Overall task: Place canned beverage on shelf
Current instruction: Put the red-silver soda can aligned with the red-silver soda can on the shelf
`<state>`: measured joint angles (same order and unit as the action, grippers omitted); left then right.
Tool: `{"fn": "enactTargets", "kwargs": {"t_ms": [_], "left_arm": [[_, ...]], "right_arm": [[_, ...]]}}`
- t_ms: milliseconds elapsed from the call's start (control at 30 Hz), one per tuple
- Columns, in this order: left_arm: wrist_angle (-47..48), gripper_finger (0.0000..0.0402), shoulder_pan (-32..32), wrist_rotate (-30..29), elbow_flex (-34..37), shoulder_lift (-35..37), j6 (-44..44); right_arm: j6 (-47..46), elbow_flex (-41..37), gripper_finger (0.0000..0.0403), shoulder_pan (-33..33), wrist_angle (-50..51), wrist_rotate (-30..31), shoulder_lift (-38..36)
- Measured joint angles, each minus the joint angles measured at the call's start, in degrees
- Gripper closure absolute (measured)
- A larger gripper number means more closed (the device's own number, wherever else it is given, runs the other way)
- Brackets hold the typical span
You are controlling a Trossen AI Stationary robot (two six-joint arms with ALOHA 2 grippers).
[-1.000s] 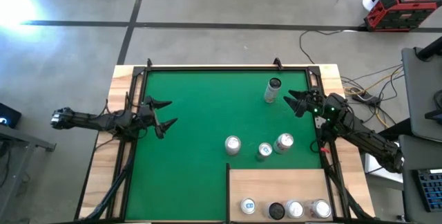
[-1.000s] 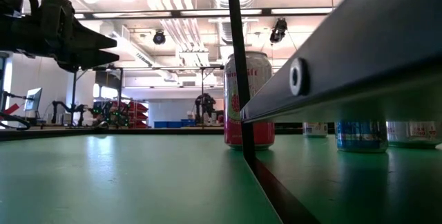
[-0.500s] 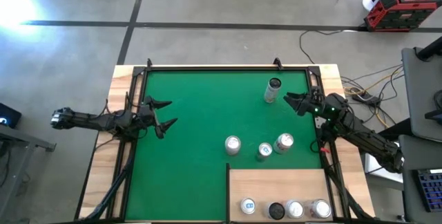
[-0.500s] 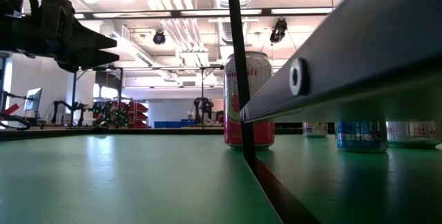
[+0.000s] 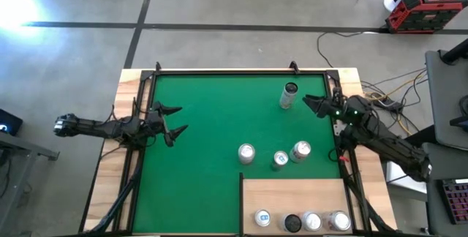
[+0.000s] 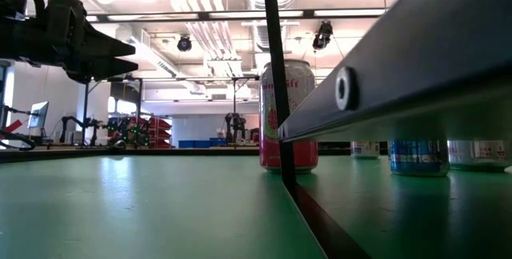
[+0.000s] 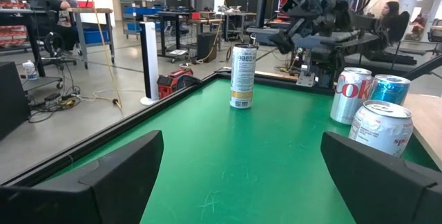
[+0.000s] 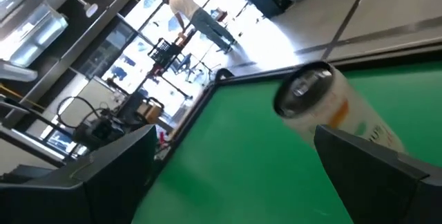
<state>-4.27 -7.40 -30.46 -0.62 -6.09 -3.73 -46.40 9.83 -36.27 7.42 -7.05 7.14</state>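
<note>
A tall slim can (image 5: 289, 95) stands upright on the green mat, far right. Three shorter cans (image 5: 246, 153), (image 5: 280, 159), (image 5: 300, 151) stand on their bases near the mat's middle. The pale wooden shelf (image 5: 292, 190) fills the near right corner and carries several cans (image 5: 312, 222). My right gripper (image 5: 310, 104) hovers open just right of the tall can (image 8: 324, 103), pointing level at it and rolled to one side. My left gripper (image 5: 172, 121) waits open over the mat's left edge, facing the cans (image 7: 242, 76).
Raised black rim strips (image 5: 219, 71) frame the mat. The shelf's dark edge (image 6: 384, 67) stands above the mat, with a red can (image 6: 286, 115) beside it in the low view. Open green mat (image 5: 205, 113) lies between the two grippers.
My right gripper has rolled about the line it points along, so its two fingers now show closer together from above; it stays open beside the tall can. The cans have not moved.
</note>
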Motion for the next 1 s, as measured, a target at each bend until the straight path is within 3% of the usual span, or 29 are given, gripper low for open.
{"fn": "enactTargets", "kwargs": {"t_ms": [167, 333, 600, 867, 1000], "left_arm": [[0.0, 0.0024, 0.0, 0.0, 0.0, 0.0, 0.0], [0.02, 0.0024, 0.0, -0.02, 0.0, 0.0, 0.0], [0.02, 0.0024, 0.0, -0.02, 0.0, 0.0, 0.0], [0.02, 0.0024, 0.0, -0.02, 0.0, 0.0, 0.0], [0.0, 0.0024, 0.0, -0.02, 0.0, 0.0, 0.01]], "right_arm": [[-1.0, 7.75, 0.0019, 0.02, 5.71, -0.88, 8.14], [-6.04, 18.88, 0.0019, 0.02, 23.57, -1.09, 20.06], [-12.08, 33.88, 0.0019, 0.02, 46.46, -11.25, 35.57], [-12.21, 41.52, 0.0019, 0.02, 65.66, -11.58, 42.25], [-14.11, 42.13, 0.0019, 0.02, 65.15, -14.03, 42.0]]}}
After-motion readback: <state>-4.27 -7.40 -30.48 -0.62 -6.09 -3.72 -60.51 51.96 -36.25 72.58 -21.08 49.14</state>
